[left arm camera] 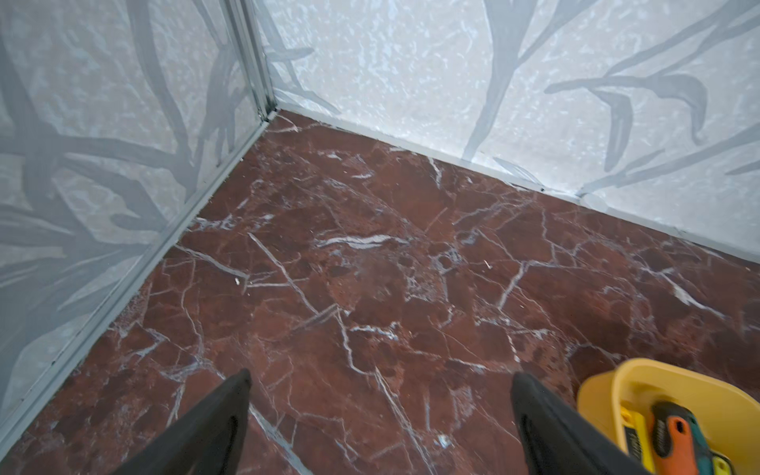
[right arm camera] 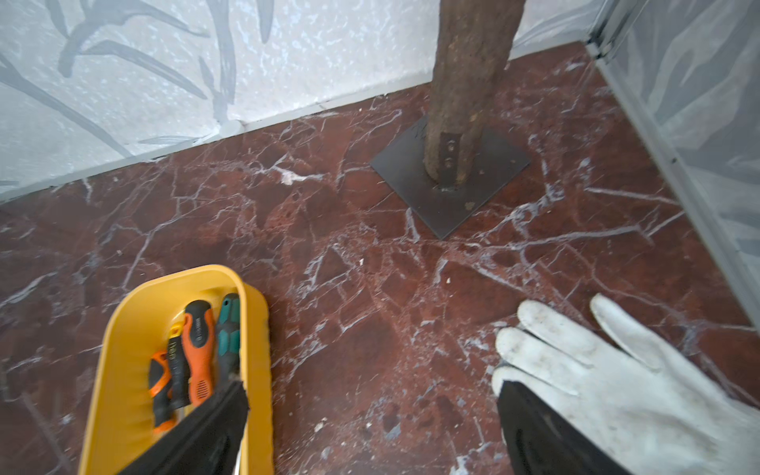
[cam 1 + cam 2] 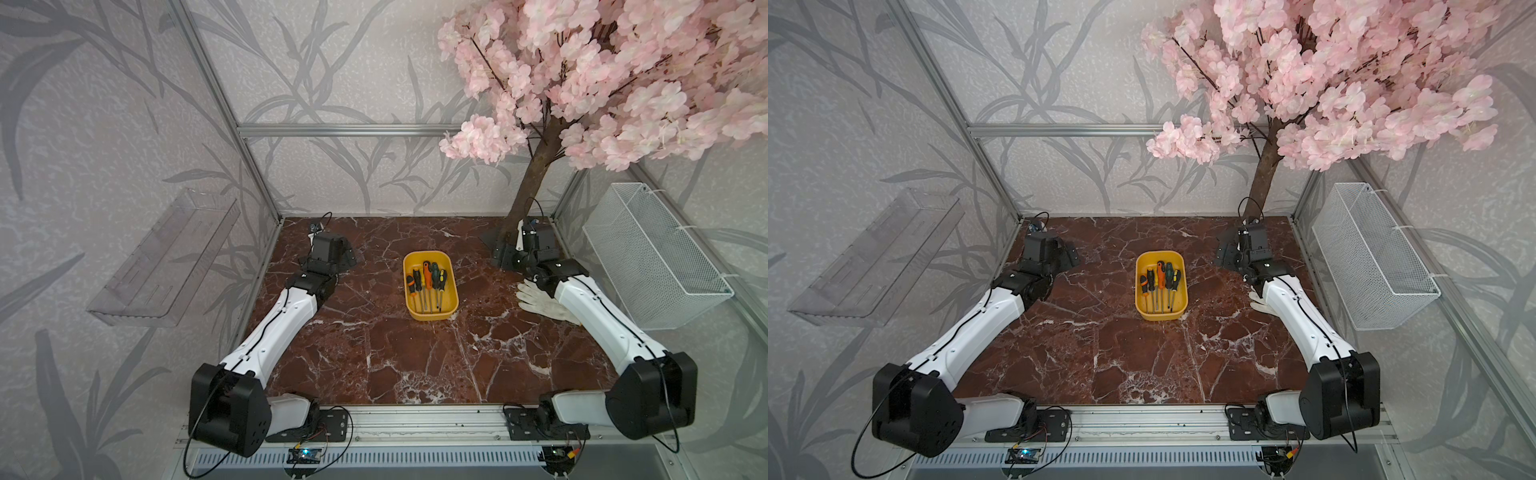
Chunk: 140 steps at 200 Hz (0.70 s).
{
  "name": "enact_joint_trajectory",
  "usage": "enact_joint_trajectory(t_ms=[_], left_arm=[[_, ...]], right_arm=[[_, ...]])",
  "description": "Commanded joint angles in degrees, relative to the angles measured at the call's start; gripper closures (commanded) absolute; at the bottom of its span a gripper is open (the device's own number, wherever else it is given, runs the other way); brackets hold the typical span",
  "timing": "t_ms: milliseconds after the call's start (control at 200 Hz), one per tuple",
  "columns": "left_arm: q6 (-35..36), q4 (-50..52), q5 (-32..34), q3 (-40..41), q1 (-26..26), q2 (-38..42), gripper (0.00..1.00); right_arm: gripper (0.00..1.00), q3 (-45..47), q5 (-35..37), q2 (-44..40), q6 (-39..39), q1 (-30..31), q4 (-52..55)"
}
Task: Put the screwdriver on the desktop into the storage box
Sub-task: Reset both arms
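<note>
In the box five screwdrivers lay together; the left gripper and right gripper stood wide open, empty. We judged it best to lift away slowly, avoiding the glove.

Glossy yellow plastic storage box, marble-look desktop

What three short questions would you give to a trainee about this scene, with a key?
1. True or false: a screwdriver lies on the desktop outside the storage box.
2. What lies on the desktop beside the right arm? A) a white glove B) a hammer C) a cup
3. Fill in: the left gripper has its fingers ___ and holds nothing.
Key: 1 false; 2 A; 3 open.
</note>
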<state>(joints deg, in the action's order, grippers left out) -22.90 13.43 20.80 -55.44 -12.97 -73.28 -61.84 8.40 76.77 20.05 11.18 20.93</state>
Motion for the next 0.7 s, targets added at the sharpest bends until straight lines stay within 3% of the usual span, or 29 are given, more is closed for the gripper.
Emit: enact_joint_trajectory(t_ms=[0,245,510,695], left_arm=[[3.89,-9.39,2.06,7.06,2.37,3.73,0.00],[8.37,-28.90,6.83,23.57,5.83,11.15,0.00],[9.75,-38.93,8.81,30.83,8.90,9.06,0.00],[12.16,-43.46,9.82,32.86,9.53,7.32,0.00]], right_arm=[[0.01,5.86,8.75,-4.22,-5.19,-0.24,-9.63],[0.01,19.45,16.76,-9.55,-10.90,-2.54,-25.53],[0.01,36.23,22.54,-10.62,-15.72,-2.84,-51.77],[0.01,38.12,23.11,-7.33,-16.42,-3.00,-55.39]])
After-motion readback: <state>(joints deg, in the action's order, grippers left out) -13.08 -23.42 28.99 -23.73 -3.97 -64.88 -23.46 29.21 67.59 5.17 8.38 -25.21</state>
